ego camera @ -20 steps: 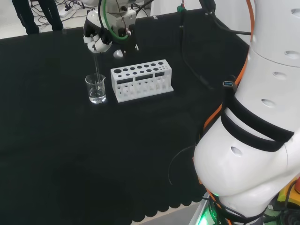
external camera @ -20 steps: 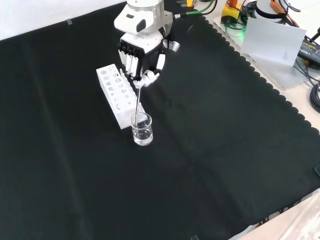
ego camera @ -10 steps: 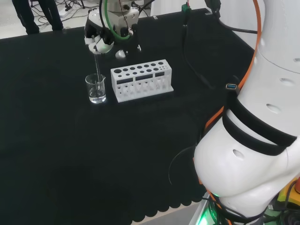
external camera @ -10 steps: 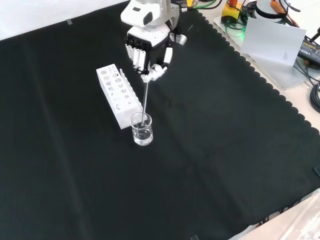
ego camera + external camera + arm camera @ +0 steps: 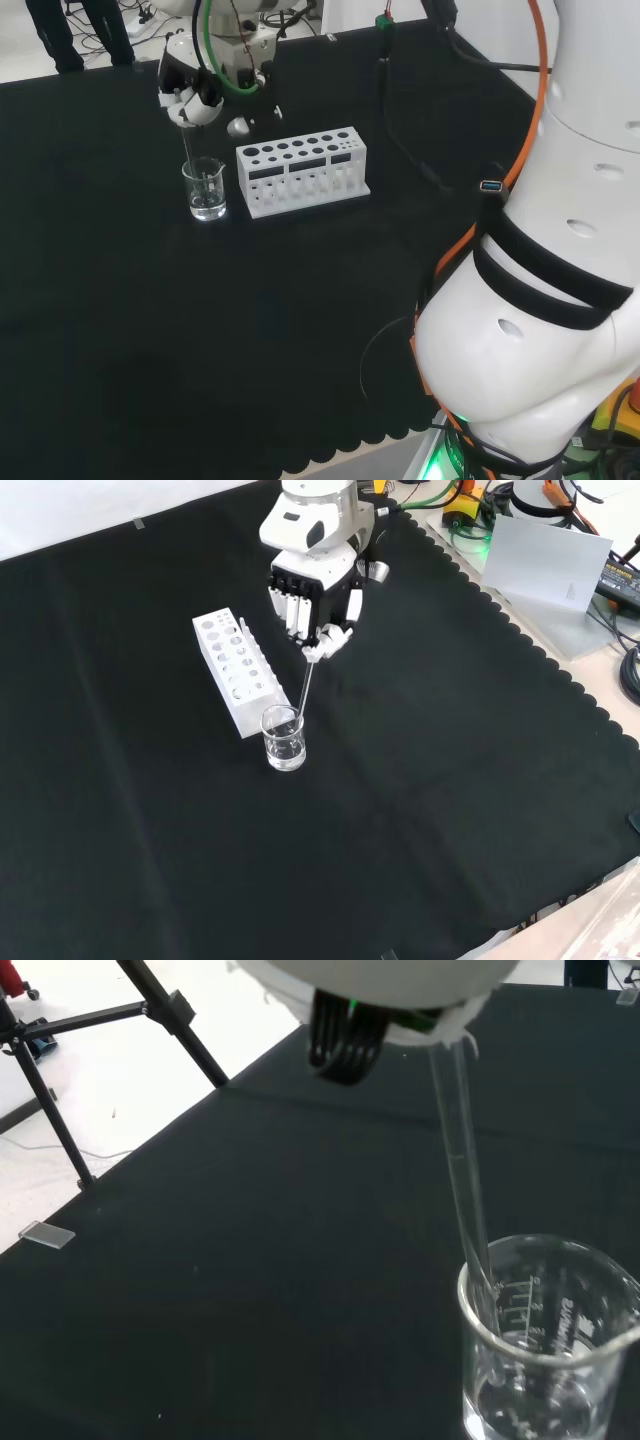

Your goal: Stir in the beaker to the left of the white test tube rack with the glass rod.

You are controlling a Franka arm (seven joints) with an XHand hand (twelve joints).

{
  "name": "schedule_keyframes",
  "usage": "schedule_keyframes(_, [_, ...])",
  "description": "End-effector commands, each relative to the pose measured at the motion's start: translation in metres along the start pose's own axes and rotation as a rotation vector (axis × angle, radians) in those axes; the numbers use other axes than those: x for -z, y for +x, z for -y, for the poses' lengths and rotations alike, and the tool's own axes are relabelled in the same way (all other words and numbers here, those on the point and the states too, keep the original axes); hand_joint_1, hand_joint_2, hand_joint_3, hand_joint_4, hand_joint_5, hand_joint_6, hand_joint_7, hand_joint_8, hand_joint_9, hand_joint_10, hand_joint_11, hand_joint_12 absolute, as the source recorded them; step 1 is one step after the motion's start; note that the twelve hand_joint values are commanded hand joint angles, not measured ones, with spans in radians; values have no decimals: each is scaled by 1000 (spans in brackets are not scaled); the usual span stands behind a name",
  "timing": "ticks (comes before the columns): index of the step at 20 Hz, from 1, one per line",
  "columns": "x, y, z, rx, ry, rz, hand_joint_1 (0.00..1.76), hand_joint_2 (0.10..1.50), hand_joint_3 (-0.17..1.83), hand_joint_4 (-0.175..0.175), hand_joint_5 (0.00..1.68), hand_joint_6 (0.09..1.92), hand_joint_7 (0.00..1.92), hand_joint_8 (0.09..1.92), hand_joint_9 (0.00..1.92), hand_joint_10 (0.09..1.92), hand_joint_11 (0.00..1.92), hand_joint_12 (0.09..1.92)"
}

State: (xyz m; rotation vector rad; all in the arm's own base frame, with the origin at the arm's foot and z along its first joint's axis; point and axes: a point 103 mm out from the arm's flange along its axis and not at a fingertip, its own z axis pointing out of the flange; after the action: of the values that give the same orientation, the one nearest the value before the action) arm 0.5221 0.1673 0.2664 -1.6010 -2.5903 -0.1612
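Robot hand (image 5: 318, 600) holds glass rod (image 5: 303, 688) dipped in beaker (image 5: 284, 738)

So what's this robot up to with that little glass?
The robot's hand holds a thin glass rod, tilted, with its lower end inside a small clear beaker on the black cloth. The beaker stands at one end of a white test tube rack. It appears to be stirring.

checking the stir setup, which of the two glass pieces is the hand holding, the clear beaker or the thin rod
The thin clear glass rod, pinched in the black and white hand; its lower end dips into the clear glass beaker, which stands free on the cloth.
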Motion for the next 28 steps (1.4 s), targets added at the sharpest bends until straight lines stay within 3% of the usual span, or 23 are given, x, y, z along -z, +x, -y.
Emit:
schedule_keyframes(1, [-5,-8,-24,13,-17,7,1315,666,710,-175,1218,512,1222,1069,1699,676,1677,749])
schedule_keyframes(13, [-14,-58,-4,-55,0,16,1316,668,706,-175,1220,506,1222,1068,1697,682,1674,757])
schedule_keyframes(21, [-5,-26,11,-5,10,25,1316,668,705,-175,1221,503,1223,1066,1696,686,1673,761])
schedule_keyframes(28, [-9,-11,9,-5,35,23,1316,667,705,-175,1223,500,1224,1064,1697,690,1672,766])
